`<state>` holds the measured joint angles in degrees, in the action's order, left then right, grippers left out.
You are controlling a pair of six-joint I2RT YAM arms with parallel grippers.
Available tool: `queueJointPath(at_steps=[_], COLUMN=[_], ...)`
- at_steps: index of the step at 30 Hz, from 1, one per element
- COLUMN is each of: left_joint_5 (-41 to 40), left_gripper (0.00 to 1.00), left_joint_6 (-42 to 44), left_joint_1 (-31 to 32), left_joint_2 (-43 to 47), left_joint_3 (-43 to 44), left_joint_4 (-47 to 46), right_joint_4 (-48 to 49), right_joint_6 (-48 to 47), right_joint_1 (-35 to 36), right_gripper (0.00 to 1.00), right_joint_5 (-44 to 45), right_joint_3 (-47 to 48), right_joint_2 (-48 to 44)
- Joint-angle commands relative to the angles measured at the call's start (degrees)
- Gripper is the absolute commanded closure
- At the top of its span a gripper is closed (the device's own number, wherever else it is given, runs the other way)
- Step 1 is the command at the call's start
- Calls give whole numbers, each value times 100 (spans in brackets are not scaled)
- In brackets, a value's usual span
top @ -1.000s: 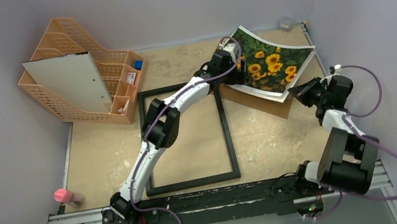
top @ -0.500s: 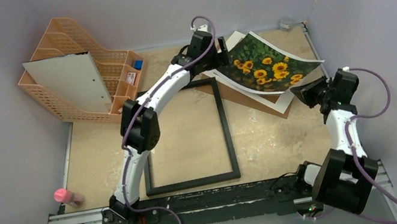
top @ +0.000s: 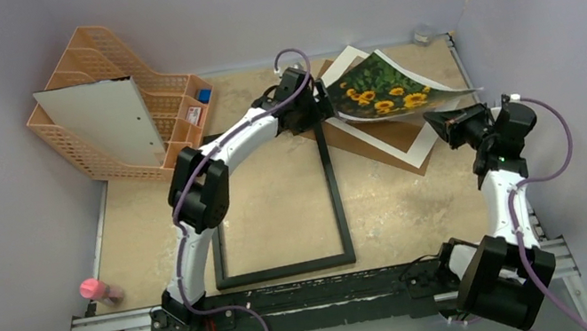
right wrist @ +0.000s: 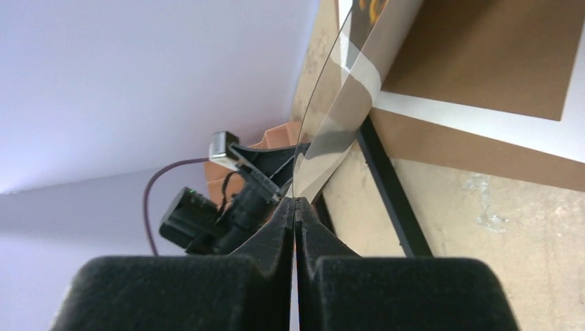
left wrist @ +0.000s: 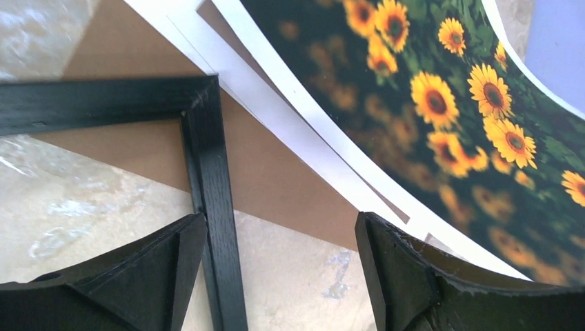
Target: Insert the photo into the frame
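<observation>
The photo, a glossy sunflower print, hangs curved and tilted in the air over the back right of the table. My right gripper is shut on its near right edge. In the right wrist view the photo runs almost edge-on out of the closed right gripper. The black frame lies flat at mid table. My left gripper hovers open over the frame's far right corner. Nothing is between the fingers of the left gripper, and the photo passes to its right.
A white mat board lies on a brown backing board under the photo. An orange basket organiser holding a white board stands back left. A pink bottle sits front left. Walls close in left, back and right.
The left arm has pulled back left from the photo to the frame's corner, staying open. The right gripper has raised the photo, which now tilts steeper and uncovers more of the mat board.
</observation>
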<state>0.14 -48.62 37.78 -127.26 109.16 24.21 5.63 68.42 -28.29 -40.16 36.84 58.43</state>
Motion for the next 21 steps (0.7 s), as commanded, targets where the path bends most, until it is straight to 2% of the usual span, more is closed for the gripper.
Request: queueJointPath(at_steps=[1,4,8,12,15,21], left_joint_5=[574,643,17,102,412,311], left_gripper=[16,16,17,18,23,29], left_joint_6=[-867,-1213,-1583,-2222,-2906,-3637], left_joint_1=[3,6,10,-7,-4,-2], left_joint_2=[155,154,437,490,442,295], left_joint_3=[-238,-440,-930,-1354,-1594,-1577], left_joint_4=[-630,-1057,-1498,-1911,-2296,-2821], right_joint_4=[978,1022,1248,1562,1598,1615], right_joint_6=[815,856,1050,1335,1375,1433], right_joint_1=[-19,-26,-23,-21,-23,-26], right_gripper=[100,100,100,100,100,100], right_joint_5=[-582,-659,-783,-917,-910,-965], right_joint_3=[-137,-100,-261,-420,-385,-394], right_joint_2=[-148,-133,-165,-174,-164,-139])
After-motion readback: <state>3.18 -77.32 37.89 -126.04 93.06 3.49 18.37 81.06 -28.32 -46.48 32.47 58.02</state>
